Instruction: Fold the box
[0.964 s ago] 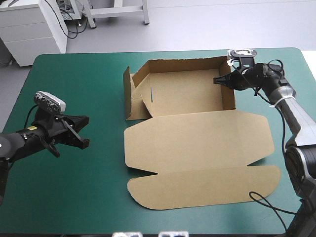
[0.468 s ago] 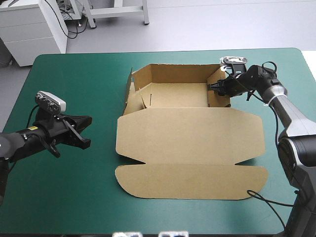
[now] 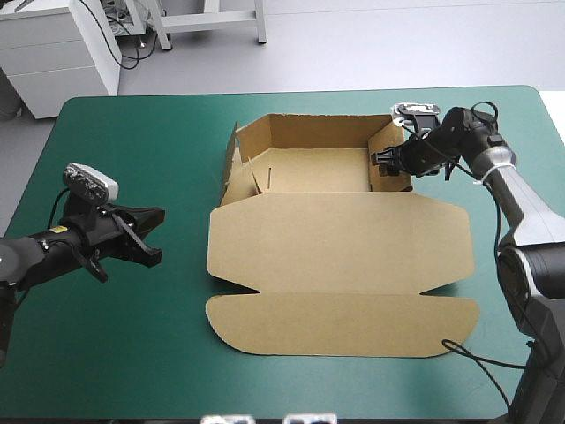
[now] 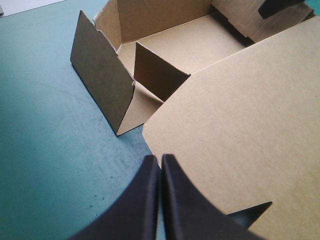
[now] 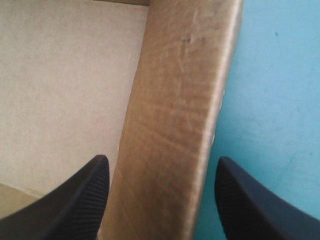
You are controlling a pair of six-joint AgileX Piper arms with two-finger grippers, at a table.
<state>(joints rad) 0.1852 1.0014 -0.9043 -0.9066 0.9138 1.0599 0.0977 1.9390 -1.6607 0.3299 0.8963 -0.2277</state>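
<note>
The brown box (image 3: 340, 238) sits at the table's far middle, tray walls raised, lid flat toward the near edge. The right gripper (image 3: 387, 163) straddles the tray's right wall (image 5: 180, 115), fingers spread either side. The left gripper (image 4: 160, 160), fingers pressed together, hovers over the teal-green cover (image 3: 132, 336), the lid's corner just ahead.

Robotics lab, by every sign. Teal-green work table (image 3: 132, 344) on bare grey floor (image 3: 397, 44); white cabinet (image 3: 57, 66), loose cables (image 3: 132, 62) and a white metal frame (image 3: 212, 24) beyond its far edge.
</note>
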